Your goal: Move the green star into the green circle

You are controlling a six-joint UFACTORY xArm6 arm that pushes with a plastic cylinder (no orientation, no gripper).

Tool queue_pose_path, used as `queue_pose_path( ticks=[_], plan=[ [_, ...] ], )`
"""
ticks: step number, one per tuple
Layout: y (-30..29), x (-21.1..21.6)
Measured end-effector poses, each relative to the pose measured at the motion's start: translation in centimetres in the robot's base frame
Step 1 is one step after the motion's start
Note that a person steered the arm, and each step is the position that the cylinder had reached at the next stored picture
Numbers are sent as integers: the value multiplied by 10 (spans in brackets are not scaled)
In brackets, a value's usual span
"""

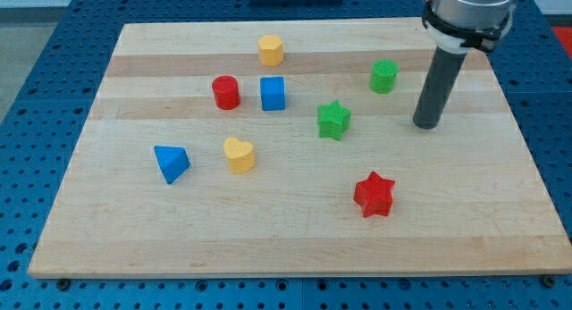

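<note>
My tip, the tool here, is a plain dark rod with nothing to clench or release; it rests on the bench touching no block. The green star lies well to the view's left of the tip, at nearly the same height in the view. It sits flat, with no long axis to speak of; one point aims toward the view's top. The green circle, a short upright cylinder, stands up and to the view's left of the tip, nearer to it than the star, and apart from the star. The red star lies below and left of the tip. Further to the view's left sit the blue cube, red cylinder, yellow hexagon, yellow heart and blue triangle.
</note>
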State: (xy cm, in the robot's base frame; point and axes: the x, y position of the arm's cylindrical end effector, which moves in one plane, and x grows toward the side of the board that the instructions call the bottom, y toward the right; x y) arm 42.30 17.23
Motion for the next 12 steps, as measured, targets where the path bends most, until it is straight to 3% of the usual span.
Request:
queue_pose_path(
  ticks=[4,8,12],
  plan=[
    [-131,41],
    [-167,28],
    [-135,3]
  ],
)
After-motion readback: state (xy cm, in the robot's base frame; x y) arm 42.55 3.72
